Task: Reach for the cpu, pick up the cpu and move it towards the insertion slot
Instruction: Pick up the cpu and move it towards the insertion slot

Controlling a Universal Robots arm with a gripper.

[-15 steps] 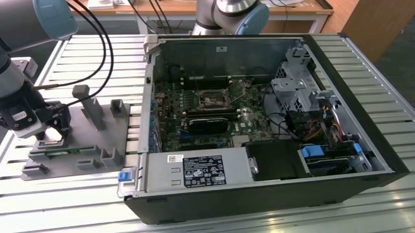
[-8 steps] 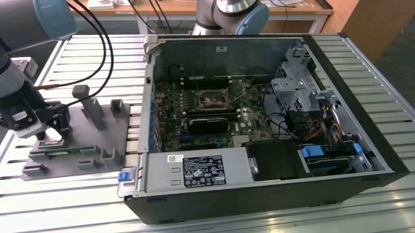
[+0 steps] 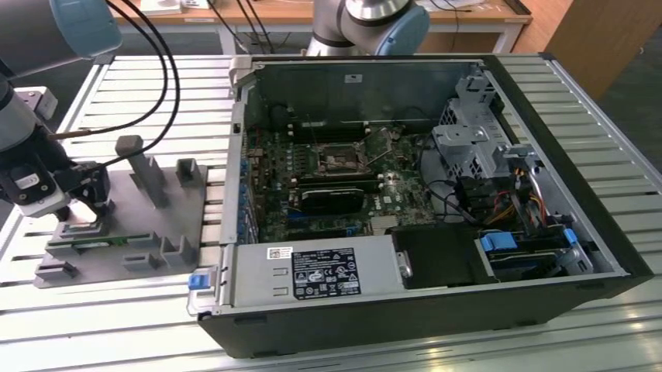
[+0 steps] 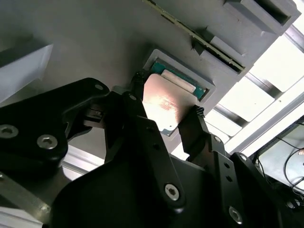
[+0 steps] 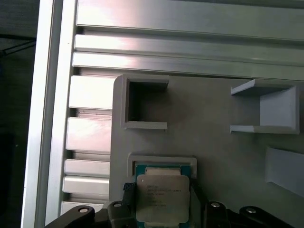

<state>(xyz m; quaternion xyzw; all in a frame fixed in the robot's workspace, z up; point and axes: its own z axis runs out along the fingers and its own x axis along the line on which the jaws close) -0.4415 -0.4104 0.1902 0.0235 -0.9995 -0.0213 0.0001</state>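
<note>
Black fingers (image 4: 197,126) clamping the cpu (image 4: 165,100), apparently held just above a grey recess (image 4: 211,87)

Open case (image 3: 414,310) lies across the centre and right of the exterior view on a slatted table (image 3: 600,93), with the slot (image 3: 336,159) on the board inside. At the frame's left, a fixture (image 3: 155,209) sits on the table. The cpu (image 5: 163,197) is just above its recess, and the gripper (image 3: 81,211) is clamped on it.
</note>
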